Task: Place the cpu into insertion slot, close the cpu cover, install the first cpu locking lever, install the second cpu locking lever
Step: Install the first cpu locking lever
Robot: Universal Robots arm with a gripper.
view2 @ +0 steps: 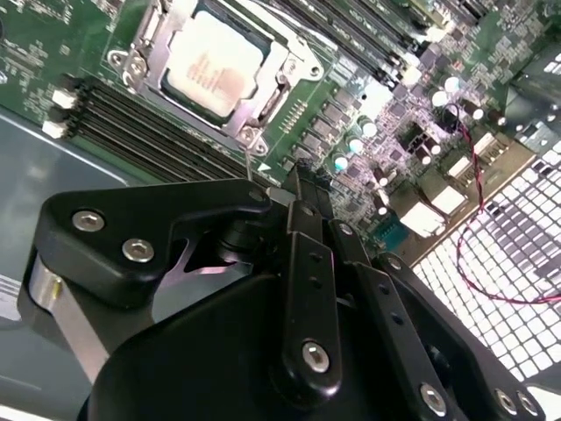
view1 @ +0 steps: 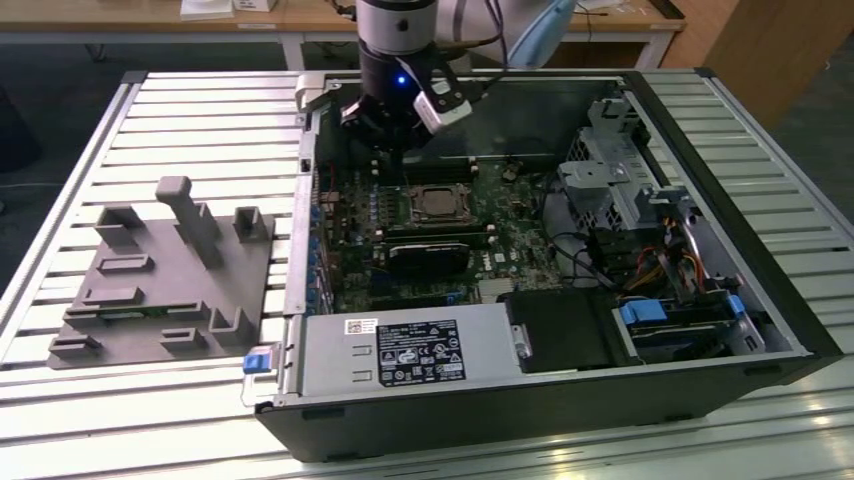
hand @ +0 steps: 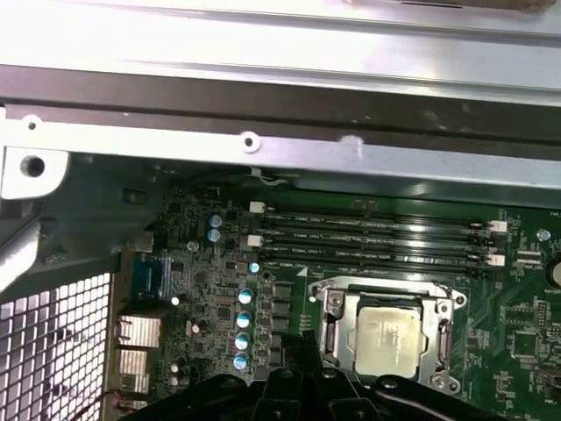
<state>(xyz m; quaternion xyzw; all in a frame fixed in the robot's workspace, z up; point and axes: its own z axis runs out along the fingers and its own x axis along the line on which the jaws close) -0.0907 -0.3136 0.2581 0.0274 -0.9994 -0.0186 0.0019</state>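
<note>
**Status.** The cpu (view2: 215,70) is seated flat in its socket on the motherboard (view1: 354,230), just above centre in the exterior view. In both wrist views the cpu cover (view2: 267,92) is seen lying down around it, its window framing the silvery top. Placement and cover closing are judged done.

**End effector** (view1: 396,148). It is hung from the arm at upper centre of the exterior view. It is close over the board and just beside the socket, on the side towards the capacitors (hand: 244,320). It is together and clamped on nothing.

**Lever.** In the second wrist view a thin metal rod (view2: 248,162) is seen rising from the socket corner nearest the end effector. Its upper end is lost behind the black linkage, so contact cannot be confirmed. The rod is taken for a locking lever that is not yet latched. The step in hand is judged to be the first lever.

**Notes on doing the step well.**
- The rod is best carried along its own arc, pressed down and then tucked sideways under its hook. A plain vertical push is to be avoided.
- Contact is to be kept on the rod alone, since the capacitors and memory slots (hand: 377,237) lie near.
- The cover is to be watched for lift. Any tilt would suggest a missed tab.
</note>
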